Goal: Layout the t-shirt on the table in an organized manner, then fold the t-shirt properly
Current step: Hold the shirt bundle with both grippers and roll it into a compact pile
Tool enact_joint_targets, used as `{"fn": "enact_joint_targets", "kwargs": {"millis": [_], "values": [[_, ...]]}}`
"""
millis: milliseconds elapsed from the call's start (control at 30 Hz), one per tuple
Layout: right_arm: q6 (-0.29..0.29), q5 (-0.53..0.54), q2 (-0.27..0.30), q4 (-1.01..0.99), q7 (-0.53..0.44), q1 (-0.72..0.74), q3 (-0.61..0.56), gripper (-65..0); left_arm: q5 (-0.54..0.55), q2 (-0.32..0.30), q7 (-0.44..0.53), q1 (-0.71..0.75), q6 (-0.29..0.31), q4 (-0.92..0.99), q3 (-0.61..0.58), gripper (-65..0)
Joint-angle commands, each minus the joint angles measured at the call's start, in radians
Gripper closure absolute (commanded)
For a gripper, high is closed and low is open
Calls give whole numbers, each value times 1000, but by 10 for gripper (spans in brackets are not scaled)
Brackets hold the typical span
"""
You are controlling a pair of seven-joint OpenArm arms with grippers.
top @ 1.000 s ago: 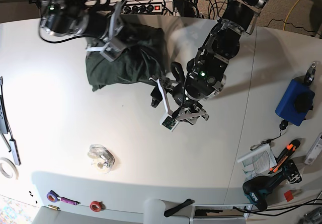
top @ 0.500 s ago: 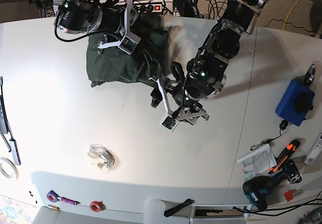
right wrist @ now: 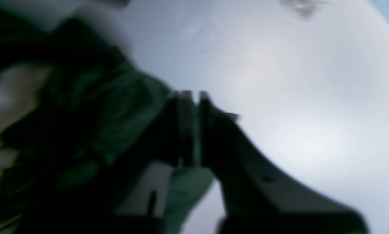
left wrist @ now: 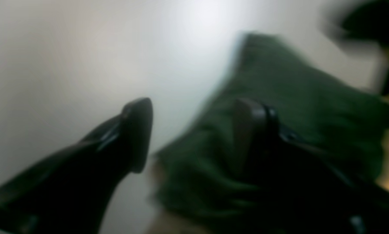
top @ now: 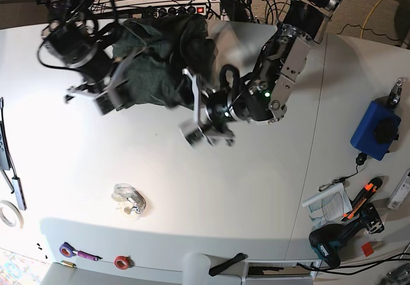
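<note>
1. The table (top: 77,189) was a wide white top with a thin seam running across its right part.
2. The t-shirt (top: 163,61) lay bunched and wrinkled at the far edge of the table, between the two arms, not spread out.
3. The left arm reached in from the far right side of the table. In its wrist view, the left gripper (left wrist: 194,130) had its fingers standing apart. One finger (left wrist: 137,130) was over bare table and the other (left wrist: 251,130) was against the green cloth. The view was too blurred to say whether any cloth lay between them.
4. The right arm stood at the far left of the table. The right gripper (right wrist: 194,104) had its jaws pressed together at the shirt's edge. Green cloth showed directly around and below the tips, but blur hid whether a fold was pinched.
5. A blue box (top: 375,131) sat at the right edge, well apart from the shirt.
6. A cordless drill (top: 333,243) lay at the near right corner.
7. A clear crumpled wrapper (top: 129,200) lay on the near left part of the table.
</note>
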State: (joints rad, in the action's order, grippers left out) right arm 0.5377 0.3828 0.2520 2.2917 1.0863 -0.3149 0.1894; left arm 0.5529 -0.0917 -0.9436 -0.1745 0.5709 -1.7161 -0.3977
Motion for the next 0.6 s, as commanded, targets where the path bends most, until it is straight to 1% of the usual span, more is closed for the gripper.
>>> {"fn": "enact_joint_targets", "kwargs": {"millis": [0,33,67,100,133,200,300,367,467,567], "values": [[-5,5,9,16,-36,5,24,0,88,9,-3,-16,65,-30,3,-279],[-6,6,8,11,-49,5,41,0,168,9,-32,-10,127,-36,2,-216],[-6,6,9,2,-64,5,54,0,238,11,-57,-1,127,-39,0,-137],[-6,6,8,-14,-78,5,60,0,286,14,-73,10,127,-39,-3,-51],[-5,10,9,-34,-87,6,61,0,297,16,-74,23,127,-39,-10,0],[-3,35,9,-93,-95,13,59,0,250,17,-64,50,127,-39,-39,0],[20,76,9,-208,-90,44,59,0,135,17,-14,85,127,-39,-108,0],[24,107,8,-283,-82,75,59,0,69,17,27,101,127,-38,-165,0],[49,192,9,-367,-50,120,59,0,-52,19,90,108,71,-38,-249,0],[89,285,8,-413,-9,152,58,0,-140,48,119,108,22,-38,-298,0]]}}
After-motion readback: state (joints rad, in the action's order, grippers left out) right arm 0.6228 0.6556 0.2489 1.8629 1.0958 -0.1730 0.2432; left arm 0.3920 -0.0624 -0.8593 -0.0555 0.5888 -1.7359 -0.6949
